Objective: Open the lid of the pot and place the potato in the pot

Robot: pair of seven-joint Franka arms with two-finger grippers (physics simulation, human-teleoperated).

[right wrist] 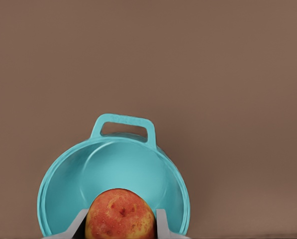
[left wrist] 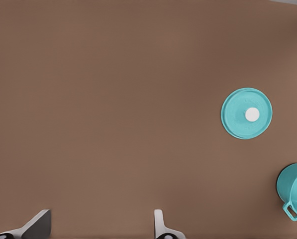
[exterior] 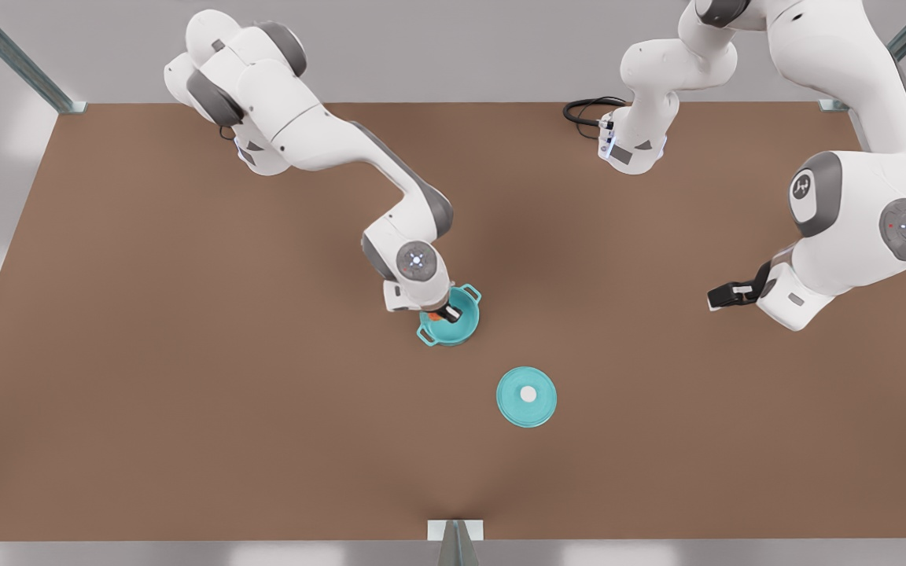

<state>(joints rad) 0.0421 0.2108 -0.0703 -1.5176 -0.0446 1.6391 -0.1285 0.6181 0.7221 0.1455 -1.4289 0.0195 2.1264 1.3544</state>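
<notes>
Lid [exterior: 526, 396] is already off, lying flat on the table [exterior: 185, 354] knob up, a little nearer the camera and to the front view's right of the pot [exterior: 453, 322]. The two sit near each other but not touching.

Right gripper [exterior: 448, 314] hangs over the open pot on the arm reaching in from the far left of the front view. Its wrist camera looks down past the potato [right wrist: 120, 214], which sits clamped between the two fingers [right wrist: 162, 224], with the pot's teal inside directly beyond it. One loop handle [right wrist: 123, 128] shows on the pot's far rim.

Step in hand, as I read it: the drop. The potato is over the pot mouth but not yet let go. The next move looks like a small descent, if any, then opening the jaws so the potato falls inside rather than glancing off the rim.

Left gripper [exterior: 724, 295] waits well off to the front view's right, above bare table. In its own camera the fingers [left wrist: 160, 224] stand wide apart with nothing between them.

A black cable [exterior: 587, 110] lies coiled at the far edge. Nothing seems to crowd the pot; the lid is out of the drop path.
</notes>
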